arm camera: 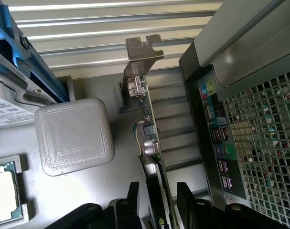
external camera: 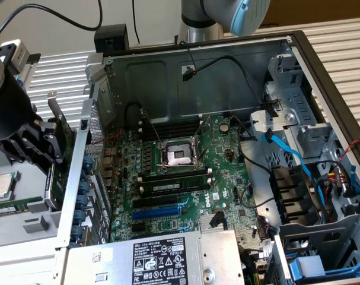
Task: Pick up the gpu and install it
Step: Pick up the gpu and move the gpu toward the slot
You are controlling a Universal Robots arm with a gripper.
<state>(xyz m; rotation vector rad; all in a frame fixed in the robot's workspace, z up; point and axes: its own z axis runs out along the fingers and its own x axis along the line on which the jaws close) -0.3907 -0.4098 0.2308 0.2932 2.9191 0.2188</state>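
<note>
The exterior view looks steeply down from above into the open computer case (external camera: pixel 197 71), far enough back to take in most of the motherboard (external camera: pixel 185 172) and, at the exterior view's left, the gripper (external camera: pixel 52 142) outside the case's rear wall (external camera: pixel 99 136). The wrist view sits close behind the gripper, facing along its fingers (arm camera: pixel 134 191) at the gpu (arm camera: pixel 147 109) standing on edge. Both views share the gpu, that rear wall and the loose processor (external camera: pixel 0 185) nearby.

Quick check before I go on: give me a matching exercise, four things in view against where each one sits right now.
1 gpu
2 hand
3 loose processor
4 motherboard

a inside the open case
b lying flat on the grey tray
c open, astride the gpu
d standing on edge outside the case

Pairs: 1-d, 2-c, 3-b, 4-a
</note>
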